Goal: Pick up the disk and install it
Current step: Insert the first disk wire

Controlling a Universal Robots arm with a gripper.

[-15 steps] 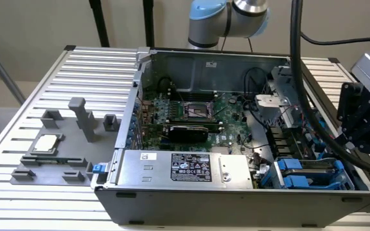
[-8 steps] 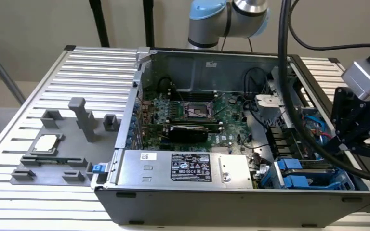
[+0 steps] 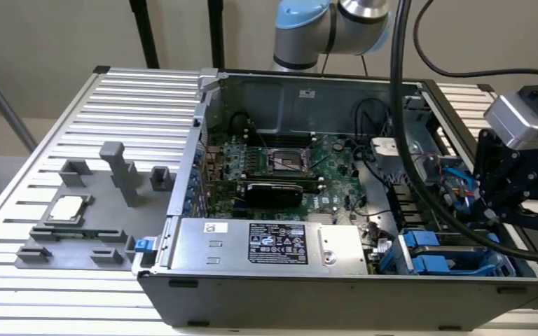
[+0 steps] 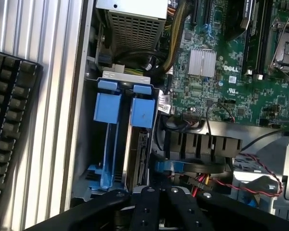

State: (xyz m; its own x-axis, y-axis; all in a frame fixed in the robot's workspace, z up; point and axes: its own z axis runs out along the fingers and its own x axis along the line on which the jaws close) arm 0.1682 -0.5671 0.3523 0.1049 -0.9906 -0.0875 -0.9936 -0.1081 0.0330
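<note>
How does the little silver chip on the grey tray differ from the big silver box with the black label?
The chip is small and square; the box is large and oblong. The chip lies on the grey tray outside the case; the box sits inside it. The box carries a black label; the chip shows none. Both are silver.

Lose arm [image 3: 330, 28] past exterior view's top edge. Lose part of gripper [image 3: 512, 203] past exterior view's right edge; cannot judge whether open or closed. Catch disk [image 4: 143, 113] edge-on in bay in wrist view: flat faces hidden, one end covered by gripper, itself cropped by picture edge. Cannot read small print on black label [image 3: 277, 245] of silver box [image 3: 208, 246]. Find keyboard [image 4: 9, 120] cropped by picture edge, key legends too blurred to read
</note>
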